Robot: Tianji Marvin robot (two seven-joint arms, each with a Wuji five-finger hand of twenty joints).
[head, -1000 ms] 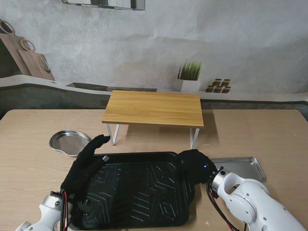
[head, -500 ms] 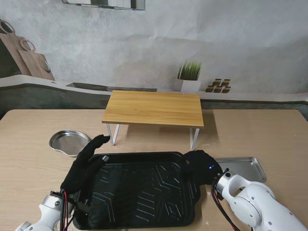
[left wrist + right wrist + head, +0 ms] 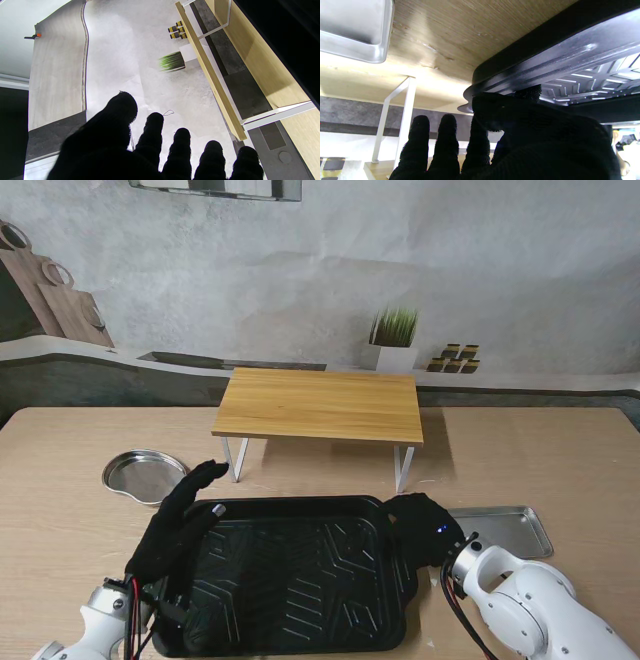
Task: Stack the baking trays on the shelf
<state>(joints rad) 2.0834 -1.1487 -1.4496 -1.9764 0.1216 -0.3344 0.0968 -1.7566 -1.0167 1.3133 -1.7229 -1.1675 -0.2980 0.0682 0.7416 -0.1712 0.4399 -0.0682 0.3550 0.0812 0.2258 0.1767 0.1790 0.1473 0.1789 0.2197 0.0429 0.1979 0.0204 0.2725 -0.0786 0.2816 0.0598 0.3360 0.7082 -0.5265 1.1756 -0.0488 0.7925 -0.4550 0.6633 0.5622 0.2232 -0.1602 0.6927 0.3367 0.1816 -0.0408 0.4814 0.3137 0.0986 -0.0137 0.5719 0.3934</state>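
A large black ribbed baking tray (image 3: 290, 580) lies in front of me, between my two hands. My right hand (image 3: 420, 525) is partly open around its far right corner. In the right wrist view the thumb lies on the tray's rim (image 3: 557, 62), and the other fingers (image 3: 445, 145) reach past beneath it. My left hand (image 3: 175, 530) is raised above the tray's left rim, fingers straight and spread. In the left wrist view those fingers (image 3: 155, 140) hold nothing, and the tray (image 3: 287, 25) is a dark mass beside them. The wooden shelf (image 3: 320, 402) with white legs stands farther from me, its top bare.
A small rectangular silver tray (image 3: 505, 528) lies on the table just right of my right hand. A round silver dish (image 3: 145, 475) sits at the far left. A potted plant (image 3: 393, 335) and small blocks (image 3: 453, 358) stand on the ledge behind the shelf.
The black tray has shifted a little to the right with my right hand on its corner. My left hand has stayed in place.
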